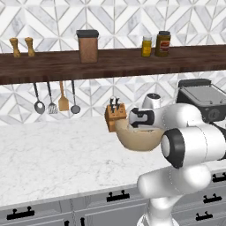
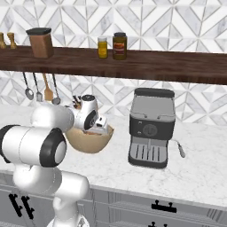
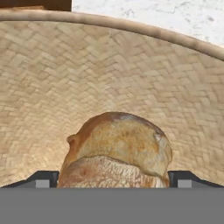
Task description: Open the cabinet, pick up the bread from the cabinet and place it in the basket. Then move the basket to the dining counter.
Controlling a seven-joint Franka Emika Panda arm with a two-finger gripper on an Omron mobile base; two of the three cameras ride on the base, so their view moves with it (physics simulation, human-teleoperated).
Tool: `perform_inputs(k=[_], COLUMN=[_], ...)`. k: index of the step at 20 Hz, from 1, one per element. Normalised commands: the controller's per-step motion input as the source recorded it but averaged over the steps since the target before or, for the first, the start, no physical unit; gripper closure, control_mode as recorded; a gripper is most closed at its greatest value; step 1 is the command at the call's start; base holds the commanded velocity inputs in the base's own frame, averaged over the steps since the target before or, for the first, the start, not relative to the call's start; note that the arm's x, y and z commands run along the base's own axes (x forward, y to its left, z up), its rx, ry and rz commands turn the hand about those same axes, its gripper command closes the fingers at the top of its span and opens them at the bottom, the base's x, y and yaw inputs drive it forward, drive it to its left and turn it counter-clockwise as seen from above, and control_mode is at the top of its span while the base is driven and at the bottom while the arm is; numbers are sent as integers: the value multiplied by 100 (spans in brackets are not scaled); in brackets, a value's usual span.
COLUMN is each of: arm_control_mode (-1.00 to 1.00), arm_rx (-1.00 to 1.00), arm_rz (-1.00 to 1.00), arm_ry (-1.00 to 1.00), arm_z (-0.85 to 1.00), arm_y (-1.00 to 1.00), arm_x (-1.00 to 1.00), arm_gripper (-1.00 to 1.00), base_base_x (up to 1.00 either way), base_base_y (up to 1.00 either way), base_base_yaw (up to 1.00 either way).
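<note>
1. Counter stuff first: a wooden knife block (image 1: pixel 115 117) sits right behind the basket (image 1: pixel 137 140), close to touching it from the left base view. A black and grey espresso machine (image 2: pixel 150 128) stands just to the basket's right, apart from it.
2. Above all that runs a dark wood shelf (image 1: pixel 53 66) with a brown canister (image 1: pixel 88 46), two small wooden shakers (image 1: pixel 22 47), a yellow jar (image 1: pixel 146 46) and a darker jar (image 1: pixel 162 43). Under the shelf hang some utensils (image 1: pixel 55 99): a spoon, a slotted turner, a wooden spatula and a ladle.
3. The counter is white marble (image 1: pixel 53 159) with grey drawers and black handles (image 1: pixel 118 196) along the front.
4. The arm is folded over itself, elbow up front near the camera, and the hand reaches down into the basket from above. The robot's own body blocks a good chunk of the basket in both base views.
5. The gripper (image 3: pixel 113 179) has its fingers (image 3: pixel 43 178) spread wide, one on each side of the bread (image 3: pixel 118 153), and they look right up against it, squeezing.
6. The bread is held between the fingers, up near the basket's rim, crusty brown top facing the hand camera.
</note>
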Motion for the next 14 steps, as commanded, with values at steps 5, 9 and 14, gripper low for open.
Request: perform_inputs(k=[5, 9, 14], arm_control_mode=[-100, -100, -100], arm_rx=[0, 0, 0], arm_rz=[1, 2, 4], arm_ry=[0, 0, -8], arm_z=[-12, 4, 18], arm_y=[0, 0, 16], arm_x=[-17, -3, -26], arm_gripper=[-100, -100, -100], base_base_x=[0, 0, 0], base_base_y=[0, 0, 0], base_base_yaw=[0, 0, 0])
